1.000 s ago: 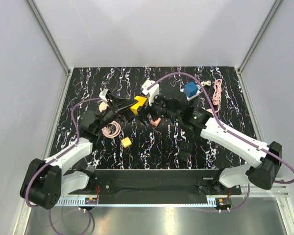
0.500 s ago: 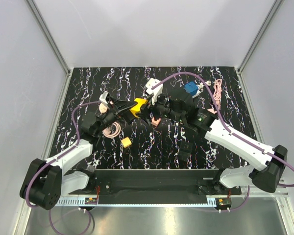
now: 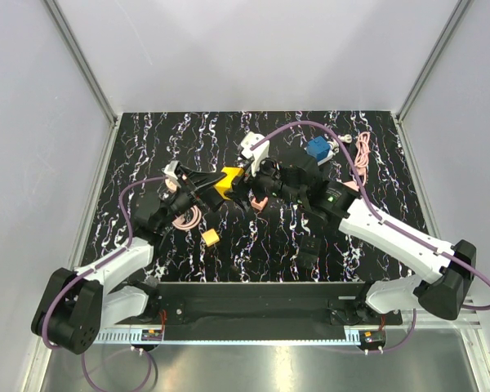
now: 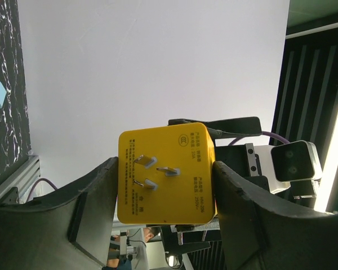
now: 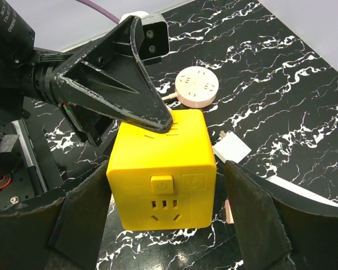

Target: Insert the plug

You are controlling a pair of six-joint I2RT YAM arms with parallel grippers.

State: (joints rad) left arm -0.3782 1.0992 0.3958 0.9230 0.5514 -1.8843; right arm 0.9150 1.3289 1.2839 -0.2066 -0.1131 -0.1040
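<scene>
View from above: the yellow plastic cube adapter (image 3: 227, 181) is held clear of the black white-veined marble-pattern table (image 3: 147, 139), near its middle, where my two arms meet.

Left wrist view: the left gripper (image 4: 166, 183) is pinching the cube, one black finger pressed on each of two opposite faces. The face turned to this camera carries three metal prongs and fine printed text.

Right wrist view: the right gripper (image 5: 166, 188) brackets the same cube on its two other sides. Its fingers stand very close to the faces, but I cannot tell whether they press on them or stand just off. The face toward this camera shows a square button above a socket opening. One finger of the left gripper lies on the cube's top face.

On the table I see:
- a round pink socket disc (image 5: 196, 85) beyond the cube;
- a small flat white block (image 5: 232, 148) just beside it;
- a blue box-shaped adapter (image 3: 317, 149);
- a coiled pink cable (image 3: 363, 155) at the far right;
- a small yellow block (image 3: 211, 237) near the left arm.
</scene>
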